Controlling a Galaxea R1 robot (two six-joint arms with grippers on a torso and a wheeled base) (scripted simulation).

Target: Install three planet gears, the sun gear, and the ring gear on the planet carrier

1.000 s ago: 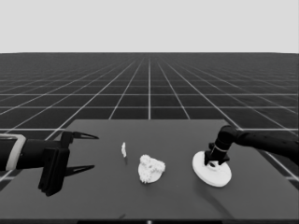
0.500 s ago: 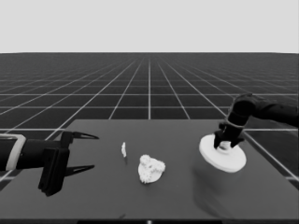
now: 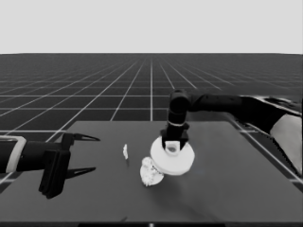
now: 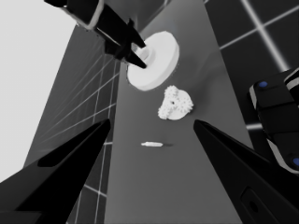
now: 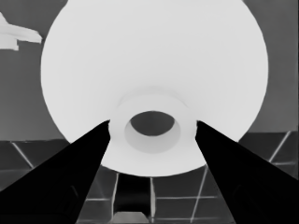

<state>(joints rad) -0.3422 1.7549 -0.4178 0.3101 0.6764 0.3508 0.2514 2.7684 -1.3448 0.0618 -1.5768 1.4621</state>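
You're looking along the table (image 4: 205, 56) past the left gripper (image 4: 152, 128), fingers spread wide. Farther off, the right gripper (image 4: 135, 53) clamps the raised hub of the larger round part (image 4: 161, 58). Just beside it sits the gear cluster (image 4: 175, 105) on the smaller part; nearer lies a thin white piece (image 4: 152, 144).
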